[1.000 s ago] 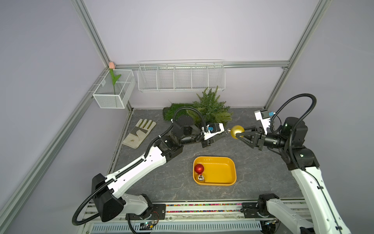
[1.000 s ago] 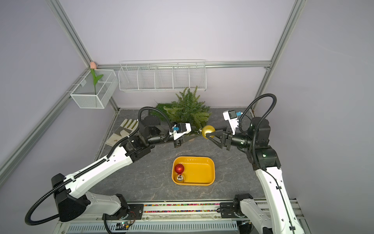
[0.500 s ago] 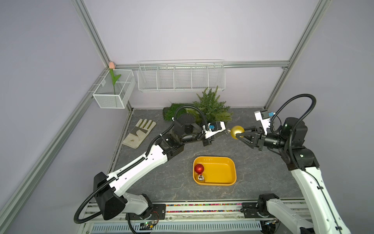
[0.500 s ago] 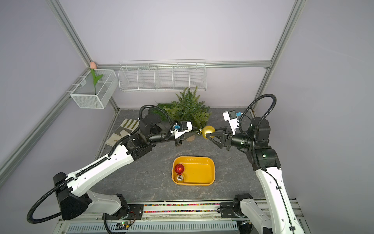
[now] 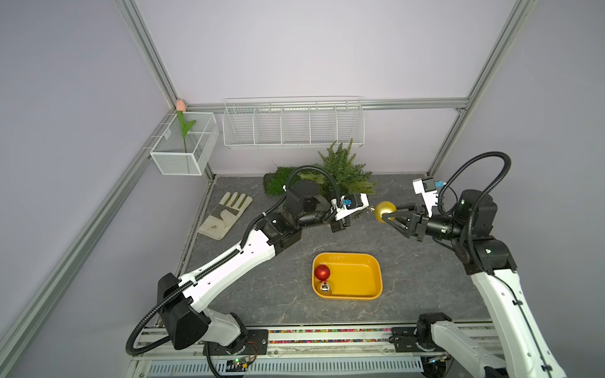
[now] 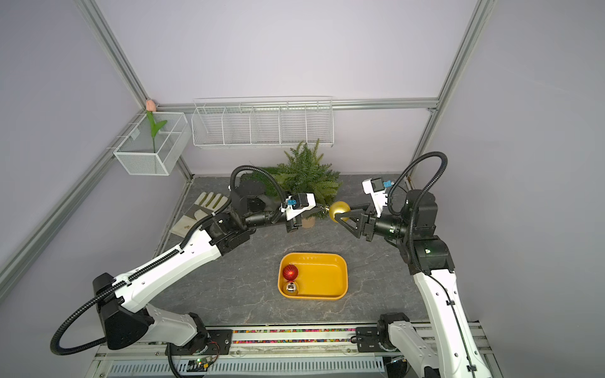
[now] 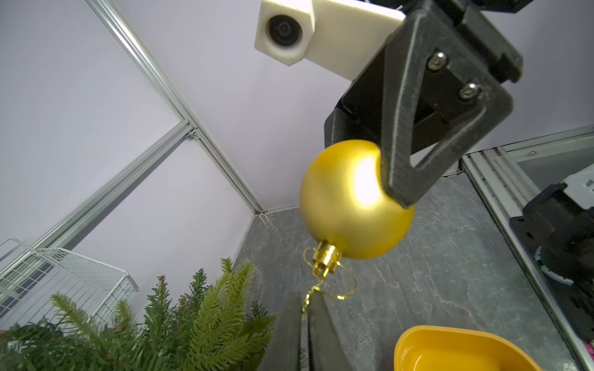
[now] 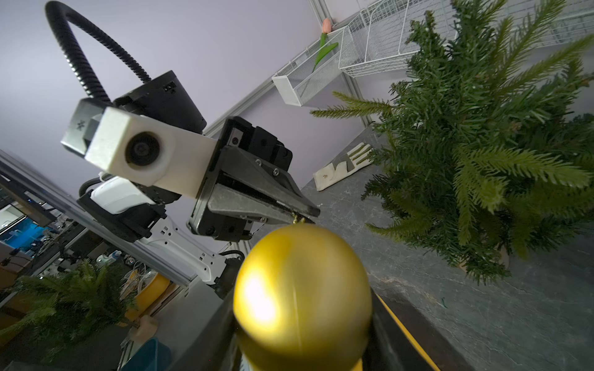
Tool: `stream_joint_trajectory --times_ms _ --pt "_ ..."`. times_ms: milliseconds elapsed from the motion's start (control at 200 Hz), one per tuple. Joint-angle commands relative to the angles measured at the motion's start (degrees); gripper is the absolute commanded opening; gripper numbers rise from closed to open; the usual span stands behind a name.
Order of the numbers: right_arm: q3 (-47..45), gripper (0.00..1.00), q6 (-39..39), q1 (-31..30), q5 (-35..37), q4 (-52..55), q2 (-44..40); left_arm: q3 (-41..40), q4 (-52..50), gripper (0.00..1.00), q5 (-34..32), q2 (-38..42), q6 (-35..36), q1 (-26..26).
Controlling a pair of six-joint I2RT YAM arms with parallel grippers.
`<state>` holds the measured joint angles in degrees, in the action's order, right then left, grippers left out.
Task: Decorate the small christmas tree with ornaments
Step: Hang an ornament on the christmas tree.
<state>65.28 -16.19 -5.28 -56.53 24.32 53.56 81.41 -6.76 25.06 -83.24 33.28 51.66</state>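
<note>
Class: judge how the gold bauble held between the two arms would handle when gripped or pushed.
The gold bauble is round and smooth, so it would probably roll if pushed. Its glossy shell looks slippery for the right end effector. Its thin loop looks floppy.

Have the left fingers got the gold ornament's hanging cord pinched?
Yes, the left fingers are shut together on the gold cord that trails from the gold ornament at its cap.

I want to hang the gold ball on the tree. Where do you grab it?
Take the thin string loop at its cap, coming from the cap end, which points sideways away from the right gripper clamping the gold ball. The ball is round and smooth; the left gripper is shut on that loop.
</note>
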Motion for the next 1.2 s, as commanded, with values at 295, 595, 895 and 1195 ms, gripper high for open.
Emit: stream_joint_trajectory --times_ms 295,595,895,1195 --pt "-0.1 0.45 1.0 1.8 10.2 -3.6 3.9 11.7 -6.2 0.08 -4.6 -10.5 5.7 -0.1" --pt "-0.9 0.45 0.5 4.9 10.6 -6.1 6.6 17.6 -10.1 0.07 -7.7 -16.2 8.0 -0.1" --pt "-0.8 0.44 0.5 5.8 10.2 -7.6 9.3 19.9 -10.8 0.06 -10.5 -18.9 8.2 -0.2" --pt "-0.8 0.44 0.2 5.9 9.9 -9.3 10.9 19.8 -11.6 0.05 -12.1 -18.6 8.5 -0.8"
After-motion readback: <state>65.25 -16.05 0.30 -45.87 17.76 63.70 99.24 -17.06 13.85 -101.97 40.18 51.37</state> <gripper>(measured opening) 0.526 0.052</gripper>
